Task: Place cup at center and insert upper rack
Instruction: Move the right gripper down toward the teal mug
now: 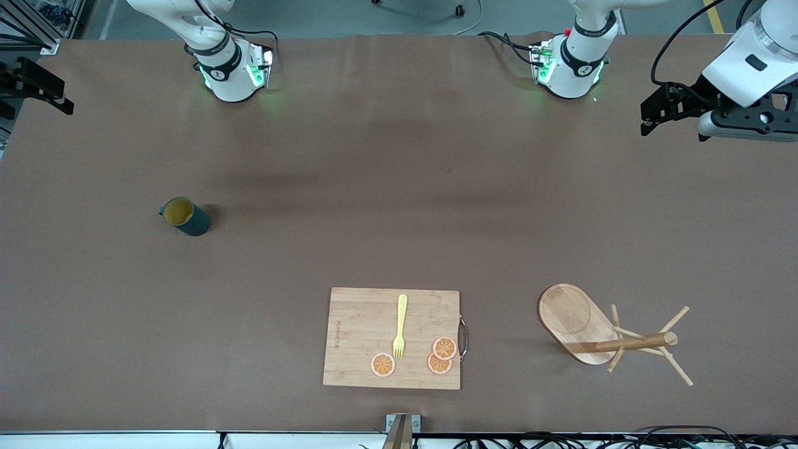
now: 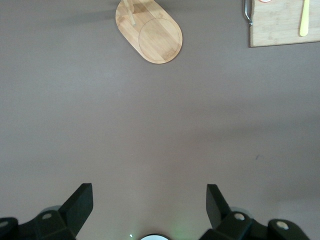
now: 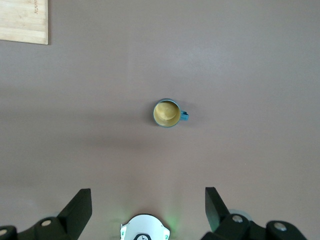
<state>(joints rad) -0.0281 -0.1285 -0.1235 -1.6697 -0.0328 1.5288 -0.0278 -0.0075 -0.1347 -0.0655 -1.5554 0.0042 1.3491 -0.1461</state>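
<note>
Board (image 1: 368, 340) sat nearest the front camera, w/ a yellow fork (image 1: 400, 327) and three orange slices (image 1: 439, 355) on it. Beside it, toward the left arm's end of the table, you had the upper rack (image 1: 601, 329) standing upright: oval base flat on the table (image 1: 399, 187), post rising from it, pegs sticking out every way. Nothing touched it.

Farther from the camera, toward the right arm's end, the cup (image 1: 186, 216) stood upright & alone, mustard inside showing, small handle pointing away from the table's middle. It was well apart from the board and not at centre.

Left gripper (image 1: 651, 112) hung up in the air over the left arm's end of the table, near the base row. In its wrist view the fingers (image 2: 80, 202) were spread wide w/ nothing between them, rack base visible past them.

Right gripper (image 3: 148, 205) was visible at the left edge of the front view; you also saw it in its own wrist view, fingers apart & empty, high above the cup.
</note>
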